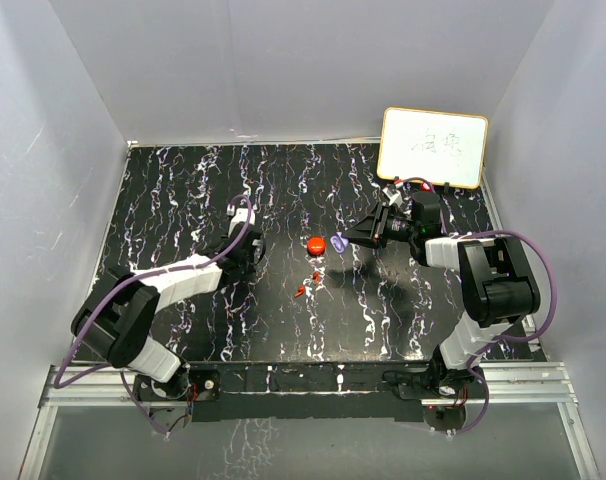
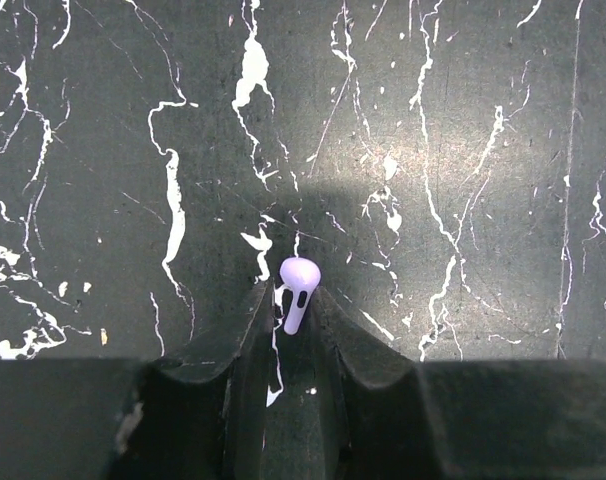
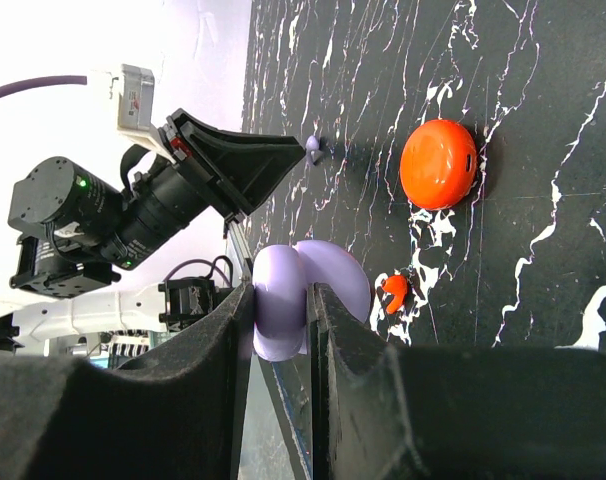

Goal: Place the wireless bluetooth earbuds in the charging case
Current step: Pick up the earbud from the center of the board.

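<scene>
A lavender earbud [image 2: 298, 283] stands between the fingertips of my left gripper [image 2: 293, 300], which is slightly open around its stem just above the black marbled table [image 1: 183, 200]. My right gripper [image 3: 281, 305] is shut on one half of the open lavender charging case [image 3: 333, 275], held edge-on over the table's middle. From above, the left gripper [image 1: 253, 252] is left of centre and the right gripper [image 1: 351, 240] faces it from the right. A shut red case [image 1: 316, 243] lies between them. Two red earbuds [image 1: 301, 291] lie loose nearer the front.
A small whiteboard [image 1: 433, 147] leans at the back right corner. White walls close the table on three sides. The red case [image 3: 438, 163] and one red earbud [image 3: 393, 292] lie just past the right fingers.
</scene>
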`<state>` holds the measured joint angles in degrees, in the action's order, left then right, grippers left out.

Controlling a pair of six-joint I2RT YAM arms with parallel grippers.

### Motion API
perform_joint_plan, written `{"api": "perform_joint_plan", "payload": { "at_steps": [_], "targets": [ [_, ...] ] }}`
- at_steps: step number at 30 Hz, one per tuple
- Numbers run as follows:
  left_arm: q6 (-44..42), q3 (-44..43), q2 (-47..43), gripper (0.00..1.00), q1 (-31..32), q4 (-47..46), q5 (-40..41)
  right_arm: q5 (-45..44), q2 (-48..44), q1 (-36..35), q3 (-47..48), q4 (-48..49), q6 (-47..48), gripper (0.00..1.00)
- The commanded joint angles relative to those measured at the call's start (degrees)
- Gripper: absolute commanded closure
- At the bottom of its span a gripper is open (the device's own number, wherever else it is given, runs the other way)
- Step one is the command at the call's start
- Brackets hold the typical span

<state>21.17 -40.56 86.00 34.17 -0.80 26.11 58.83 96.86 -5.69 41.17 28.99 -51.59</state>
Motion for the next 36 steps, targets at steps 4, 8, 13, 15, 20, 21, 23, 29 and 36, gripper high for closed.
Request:
{"api": "perform_joint_plan", "payload": {
  "at_steps": [4, 8, 13, 15, 20, 21, 23, 29, 36],
  "targets": [
    [-1.4, -5.6, 0.2, 0.77, -0.4, 8.6, 0.8, 0.6, 0.0, -0.2, 1.7, 4.0, -0.2, 1.00],
    [-2.0, -7.7, 2.0, 0.77, -0.4, 11.3, 0.3, 0.7, 0.0, -0.3, 1.6, 4.2, -0.3, 1.00],
    [-2.2, -10.0, 5.2, 0.77, -0.4, 14.2, -0.7, 0.8, -0.1, -0.3, 1.6, 4.3, -0.3, 1.00],
    [-2.0, -10.8, 6.0, 0.76, -0.4, 15.3, -0.9, 0.7, -0.1, -0.3, 1.6, 4.3, -0.3, 1.00],
    [-2.1, -10.9, 6.4, 0.75, -0.4, 15.8, -1.0, 0.7, 0.0, -0.2, 1.6, 4.3, -0.3, 1.00],
    [-2.2, -10.9, 6.5, 0.75, -0.4, 15.9, -1.0, 0.8, 0.0, -0.3, 1.7, 4.3, -0.3, 1.00],
    [-2.2, -10.9, 6.7, 0.75, -0.4, 15.9, -1.0, 0.8, 0.0, -0.3, 1.7, 4.3, -0.3, 1.00],
    [-2.4, -11.0, 7.3, 0.76, -0.4, 15.7, -1.0, 0.7, 0.0, -0.3, 1.7, 4.3, -0.4, 1.00],
    [-2.6, -11.1, 8.3, 0.77, -0.4, 15.2, -1.2, 0.8, 0.0, -0.3, 1.8, 4.3, -0.3, 1.00]
  ]
}}
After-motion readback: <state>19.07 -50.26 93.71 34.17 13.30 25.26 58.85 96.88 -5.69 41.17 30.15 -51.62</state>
